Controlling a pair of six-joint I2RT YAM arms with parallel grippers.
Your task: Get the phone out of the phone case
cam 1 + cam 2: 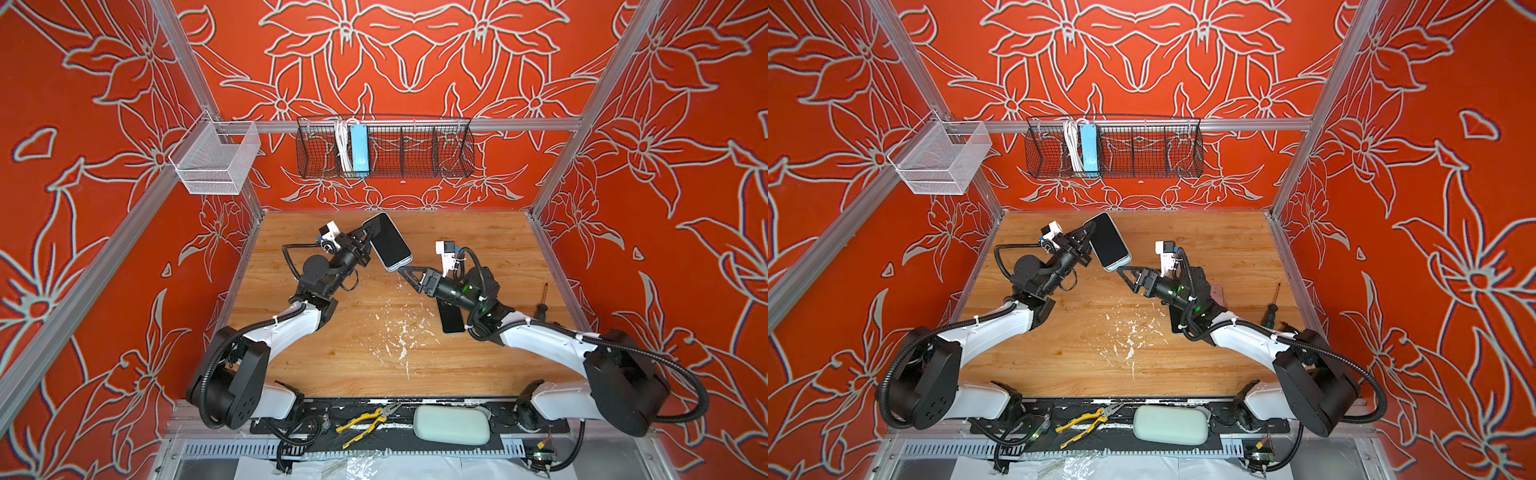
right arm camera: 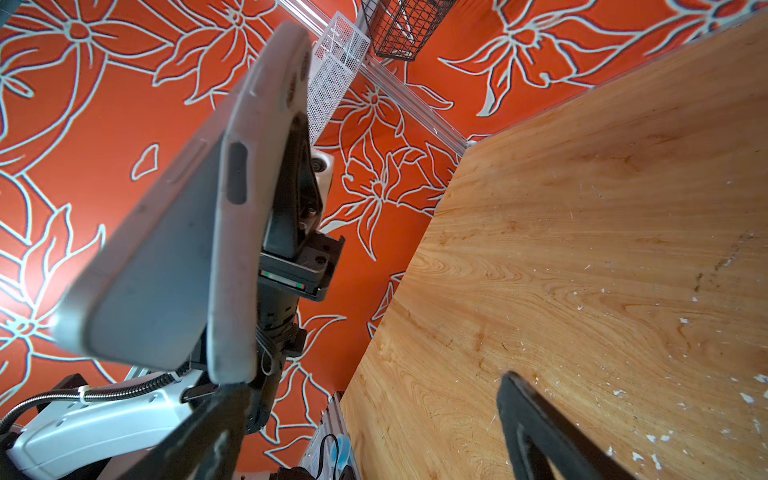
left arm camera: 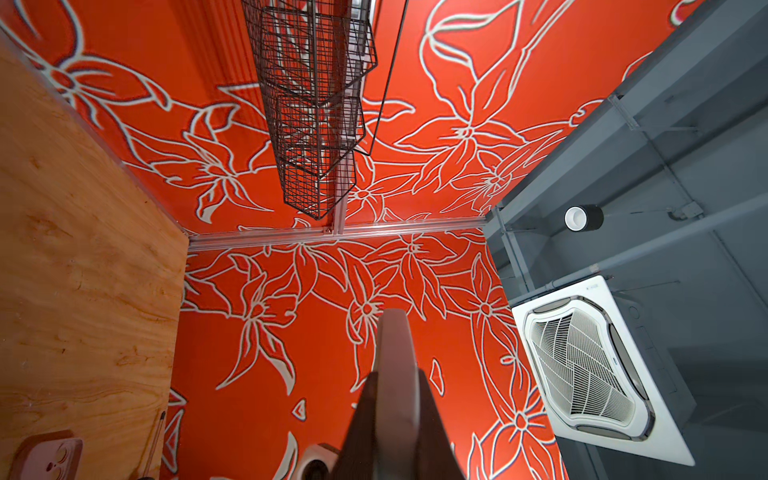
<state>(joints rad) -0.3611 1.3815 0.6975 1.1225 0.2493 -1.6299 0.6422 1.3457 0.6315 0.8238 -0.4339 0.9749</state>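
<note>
Centrally, the phone [image 1: 388, 241] [image 1: 1108, 241] shows a dark, blank screen framed by a pale blue case [image 1: 395, 266] whose rounded rim wraps its edges. In the right wrist view the case [image 2: 232, 249] rim carries an oval cutout and raised side buttons. The phone sits fully in the case.

Both hang off the table [image 1: 332, 365], tilted, long axis running from 11 to 5 o'clock, above the boards at 12 o'clock of the table's centre. Bare wood lies open under the phone and at its 12 and 3 o'clock. White flecks mark the boards at 6 o'clock. Metal rails close the table at 9, 12 and 3 o'clock.

The left gripper [image 1: 368, 235] [image 1: 1088, 235] stands at the phone's 9 o'clock, jaws clamped on its long edge. The right gripper [image 1: 409, 276] [image 2: 365, 395] stands at the phone's 5 o'clock, jaws spread wide and holding nothing. One fingertip [image 2: 239, 388] sits right at the case's lower corner, contact not determinable; the other finger is well apart, over wood.

A second phone [image 1: 451, 318] lies flat under the right arm. A screwdriver [image 1: 543, 303] lies near the table's 3 o'clock edge.
</note>
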